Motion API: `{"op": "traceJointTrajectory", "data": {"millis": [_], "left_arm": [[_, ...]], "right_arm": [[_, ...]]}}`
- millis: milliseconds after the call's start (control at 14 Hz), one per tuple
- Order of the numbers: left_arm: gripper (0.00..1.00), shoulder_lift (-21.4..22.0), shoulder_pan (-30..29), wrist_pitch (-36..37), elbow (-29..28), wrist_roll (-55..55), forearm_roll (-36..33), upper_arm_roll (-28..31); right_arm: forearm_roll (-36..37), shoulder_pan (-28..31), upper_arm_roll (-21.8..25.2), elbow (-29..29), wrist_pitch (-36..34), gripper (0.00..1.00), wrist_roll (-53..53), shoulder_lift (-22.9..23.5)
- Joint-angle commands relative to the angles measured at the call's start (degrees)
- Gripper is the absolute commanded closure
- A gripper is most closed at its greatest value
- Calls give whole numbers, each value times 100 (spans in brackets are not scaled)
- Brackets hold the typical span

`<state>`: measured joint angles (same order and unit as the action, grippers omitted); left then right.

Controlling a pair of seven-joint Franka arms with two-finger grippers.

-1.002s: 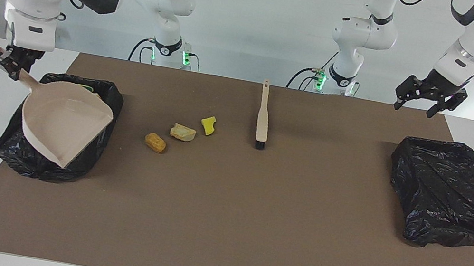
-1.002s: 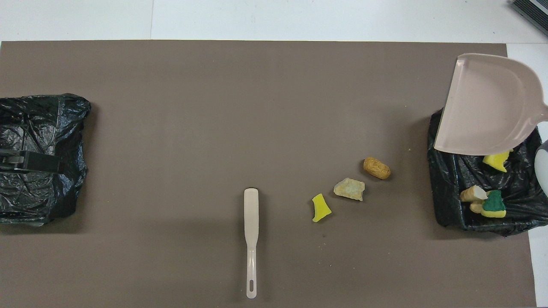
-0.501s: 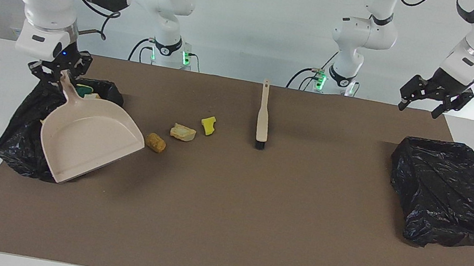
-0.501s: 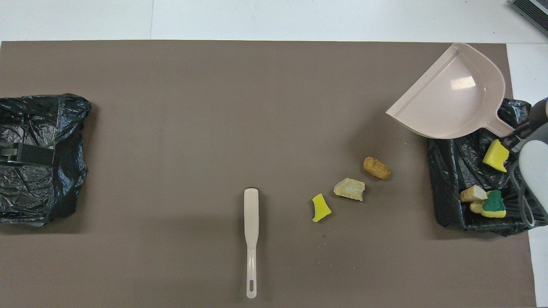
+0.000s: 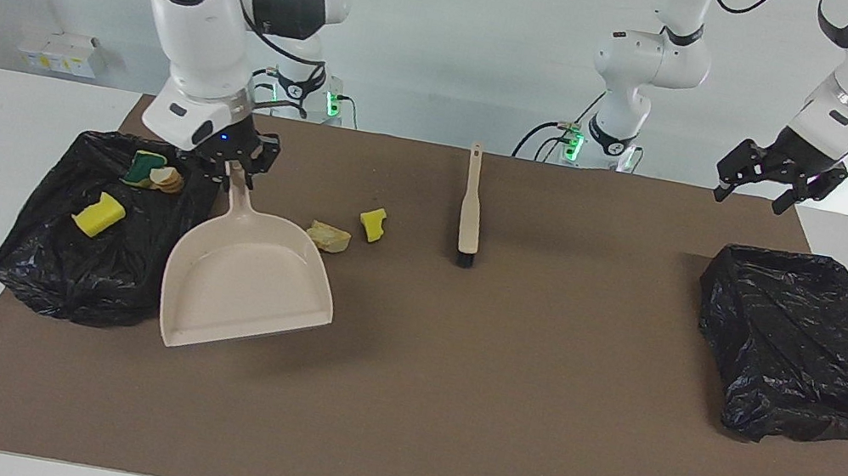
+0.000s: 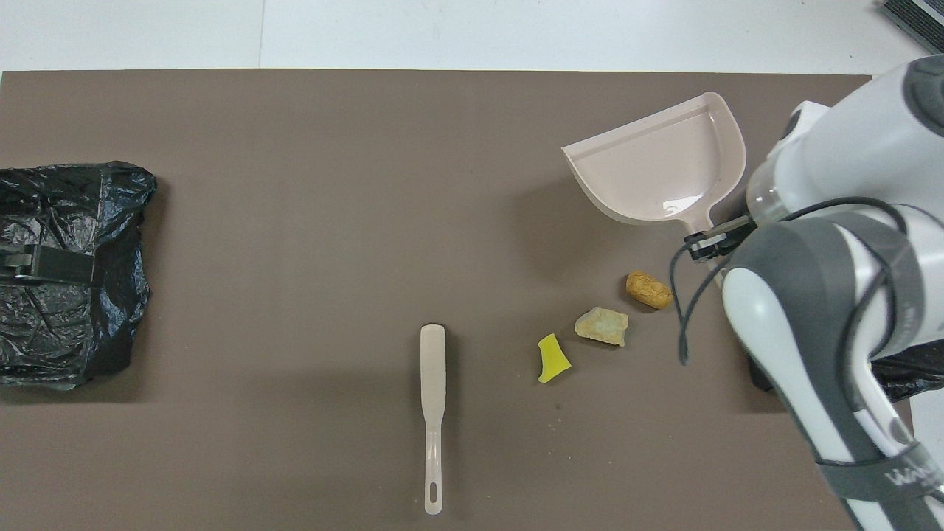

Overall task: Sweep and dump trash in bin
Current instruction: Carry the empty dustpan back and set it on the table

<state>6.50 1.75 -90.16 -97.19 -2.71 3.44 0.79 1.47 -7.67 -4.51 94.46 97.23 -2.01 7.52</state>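
My right gripper [image 5: 233, 170] is shut on the handle of the empty beige dustpan [image 5: 244, 281], which hangs tilted over the mat beside the black-bagged bin [image 5: 52, 271]. In that bin lie a yellow sponge chunk [image 5: 99, 214], a green-backed piece [image 5: 140, 167] and a tan bit [image 5: 166, 179]. Loose trash lies on the mat: a yellow scrap [image 6: 552, 358], a tan bit [image 6: 602, 326] and an orange-brown nugget [image 6: 649, 289], all nearer the robots than the dustpan [image 6: 656, 173]. In the facing view the pan hides the nugget. My left gripper [image 5: 749, 198] hangs open, holding nothing.
A beige brush [image 5: 471, 210] lies on the brown mat [image 5: 446, 414] near the middle, bristles away from the robots. A second bin wrapped in a black bag [image 5: 802, 349] sits at the left arm's end, under the waiting left gripper [image 6: 44, 265].
My right arm has swung the dustpan off the bin and over the mat toward the loose scraps, turning it as it went. The left gripper has risen slightly.
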Motion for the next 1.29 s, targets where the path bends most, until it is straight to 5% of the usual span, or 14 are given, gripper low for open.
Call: {"op": "traceJointTrajectory", "data": {"millis": [0,358,858,1216], "left_arm": [[0,27,-88,-2,-55,43,-80,-62],[0,44,-88,-2,-151,51,-80,-62],[0,36,-88,16,-178,51,-80,-62],[0,62,-88,42,-213,51,-80,-62]], "right_arm": [[-270,-540,29,-120,365,100,1163,390],[-516,-1411,29,-339,1516,100,2861,1206],[-560,-2098,29,-2518,1641,100,4138,3131],[-586,-2072,-59,-2407,2201,100,4050,3353]]}}
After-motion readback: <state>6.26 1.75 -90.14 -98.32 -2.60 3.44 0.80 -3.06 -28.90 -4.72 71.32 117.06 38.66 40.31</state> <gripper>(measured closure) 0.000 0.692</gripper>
